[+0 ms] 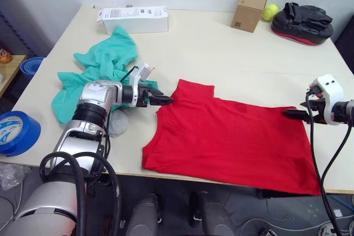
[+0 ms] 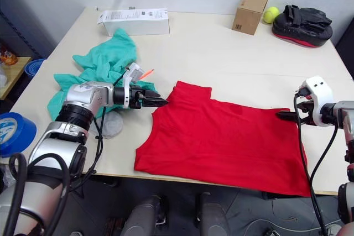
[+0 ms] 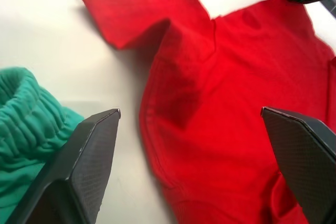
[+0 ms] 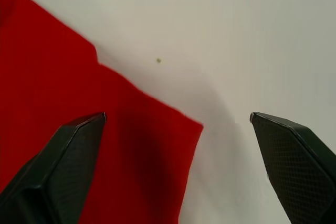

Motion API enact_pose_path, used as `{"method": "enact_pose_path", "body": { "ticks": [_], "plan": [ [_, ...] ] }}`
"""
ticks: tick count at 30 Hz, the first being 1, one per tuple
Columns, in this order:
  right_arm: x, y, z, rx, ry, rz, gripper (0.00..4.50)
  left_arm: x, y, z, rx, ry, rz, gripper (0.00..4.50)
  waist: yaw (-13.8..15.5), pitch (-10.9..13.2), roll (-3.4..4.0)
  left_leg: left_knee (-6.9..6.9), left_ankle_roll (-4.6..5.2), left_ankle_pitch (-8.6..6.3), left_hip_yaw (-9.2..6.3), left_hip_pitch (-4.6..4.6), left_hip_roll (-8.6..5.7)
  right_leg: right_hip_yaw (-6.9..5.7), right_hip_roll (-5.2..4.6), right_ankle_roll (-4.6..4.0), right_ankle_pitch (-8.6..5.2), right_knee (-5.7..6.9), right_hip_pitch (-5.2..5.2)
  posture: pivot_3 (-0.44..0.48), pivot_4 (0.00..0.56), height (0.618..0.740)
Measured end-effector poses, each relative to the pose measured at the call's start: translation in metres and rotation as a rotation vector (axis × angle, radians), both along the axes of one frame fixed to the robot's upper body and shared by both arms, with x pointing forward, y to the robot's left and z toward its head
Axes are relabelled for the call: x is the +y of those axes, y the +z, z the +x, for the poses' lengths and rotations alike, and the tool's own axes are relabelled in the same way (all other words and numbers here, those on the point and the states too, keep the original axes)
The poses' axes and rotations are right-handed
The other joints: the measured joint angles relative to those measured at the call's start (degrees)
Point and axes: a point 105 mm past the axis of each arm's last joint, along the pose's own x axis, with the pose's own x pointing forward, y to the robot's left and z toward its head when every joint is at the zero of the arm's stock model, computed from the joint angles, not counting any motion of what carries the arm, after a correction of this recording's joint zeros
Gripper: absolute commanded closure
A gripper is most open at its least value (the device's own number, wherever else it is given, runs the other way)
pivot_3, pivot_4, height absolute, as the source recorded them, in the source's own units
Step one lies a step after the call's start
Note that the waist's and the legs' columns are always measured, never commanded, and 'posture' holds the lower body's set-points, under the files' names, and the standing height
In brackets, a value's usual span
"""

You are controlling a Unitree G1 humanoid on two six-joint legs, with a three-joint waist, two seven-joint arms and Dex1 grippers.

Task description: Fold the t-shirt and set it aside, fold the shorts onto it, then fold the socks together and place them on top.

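Note:
The red t-shirt [image 1: 227, 136] lies spread flat on the table's front middle, with one sleeve [image 3: 136, 17] sticking out toward the far side. My left gripper [image 1: 166, 101] is open at the shirt's left edge near that sleeve, its fingers [image 3: 89, 150] straddling the red cloth just above it. My right gripper [image 1: 293, 114] is open at the shirt's far right corner [image 4: 184, 129], holding nothing. The teal shorts [image 1: 102, 64] lie crumpled at the left, behind my left arm. A pale grey cloth lump [image 2: 110, 124], which looks like the socks, sits beside the shorts under my left forearm.
At the back of the table [image 1: 221, 53] stand a white box [image 1: 134, 19], a cardboard box [image 1: 249, 10], a tennis ball [image 1: 270, 12] and a black and red pad [image 1: 301, 21]. A blue tape roll [image 1: 16, 131] sits at the table's front left corner.

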Motion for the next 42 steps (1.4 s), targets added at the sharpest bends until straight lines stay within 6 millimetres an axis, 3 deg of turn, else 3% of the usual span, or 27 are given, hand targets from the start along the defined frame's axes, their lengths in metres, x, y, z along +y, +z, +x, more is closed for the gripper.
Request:
{"method": "enact_pose_path", "body": {
  "ticks": [3,4,7,16,19,24,27,33,37,40,42],
  "plan": [
    [-0.002,0.003,0.0,0.007,-0.001,0.013,0.2,-0.003,-0.001,0.001,-0.007,-0.013,0.011,0.0,-0.15,0.0,0.0,-0.02,-0.04,0.02,0.01,0.08,0.03,0.01,0.03,-0.02,0.01,0.07,0.0,0.0,0.15,0.74],
    [-0.003,0.002,0.0,0.011,-0.01,0.018,0.4,-0.006,-0.001,0.001,-0.01,-0.023,0.008,0.0,-0.14,0.0,0.0,-0.03,-0.06,0.03,0.01,0.08,0.03,0.01,0.03,-0.02,0.01,0.09,0.0,0.0,0.15,0.74],
    [-0.001,0.0,0.004,0.02,-0.033,0.062,1.31,-0.013,-0.002,0.002,0.002,-0.026,-0.012,0.6,-0.25,0.0,0.0,-0.04,-0.17,0.09,0.03,0.11,0.04,0.02,0.05,-0.03,0.01,0.11,0.0,0.0,0.15,0.74],
    [0.005,-0.009,0.005,0.043,-0.036,0.1,4.5,-0.014,-0.006,0.003,0.007,-0.025,-0.006,3.48,-0.12,0.0,0.0,-0.05,-0.17,0.09,0.03,0.1,0.03,0.01,0.04,-0.03,0.01,0.11,0.0,0.0,0.15,0.74],
    [0.005,-0.005,0.007,0.011,-0.035,0.114,4.5,-0.014,-0.005,0.003,0.005,-0.029,-0.005,4.45,-0.14,0.0,0.0,-0.06,-0.18,0.09,0.03,0.1,0.03,0.01,0.04,-0.03,0.01,0.11,0.0,0.0,0.15,0.74],
    [0.001,0.012,0.01,-0.129,-0.025,0.11,4.5,-0.011,0.004,0.005,-0.043,-0.027,-0.038,4.48,-0.08,0.0,0.0,-0.08,-0.19,0.1,0.03,0.11,0.03,0.0,0.04,-0.03,0.01,0.11,0.0,0.0,0.15,0.74],
    [0.007,0.016,0.004,-0.211,0.072,0.053,4.5,-0.004,0.012,0.007,-0.104,-0.027,-0.039,4.48,-0.04,0.0,0.0,-0.13,-0.19,0.1,0.03,0.12,0.03,-0.01,0.06,-0.03,0.01,0.1,0.0,0.0,0.15,0.74],
    [0.019,-0.007,-0.02,-0.218,0.235,-0.061,4.5,-0.005,0.007,-0.009,-0.176,-0.127,-0.022,4.48,-0.01,0.0,0.0,-0.09,-0.32,0.16,0.1,0.22,0.04,0.03,0.06,-0.02,0.01,0.13,0.1,0.0,0.15,0.74],
    [0.026,-0.009,-0.021,-0.229,0.259,-0.07,4.5,-0.012,0.0,-0.011,-0.169,-0.129,-0.011,4.48,-0.2,0.0,0.0,-0.04,-0.15,0.08,0.06,0.34,0.05,0.06,0.07,-0.02,0.04,0.15,0.21,0.0,0.15,0.74],
    [0.03,-0.007,-0.02,-0.24,0.269,-0.074,4.5,-0.013,-0.002,-0.006,-0.172,-0.09,0.004,3.94,-0.13,0.0,0.0,-0.07,-0.15,0.08,0.0,0.34,0.06,0.02,0.08,-0.02,0.03,0.13,0.21,0.0,0.15,0.74],
    [0.03,-0.007,-0.02,-0.234,0.264,-0.067,4.5,-0.012,-0.001,-0.001,-0.182,-0.07,0.022,3.3,-0.05,0.0,0.0,-0.09,-0.15,0.08,0.0,0.33,0.06,0.01,0.07,-0.02,0.03,0.11,0.21,0.0,0.15,0.74]
  ]
}}
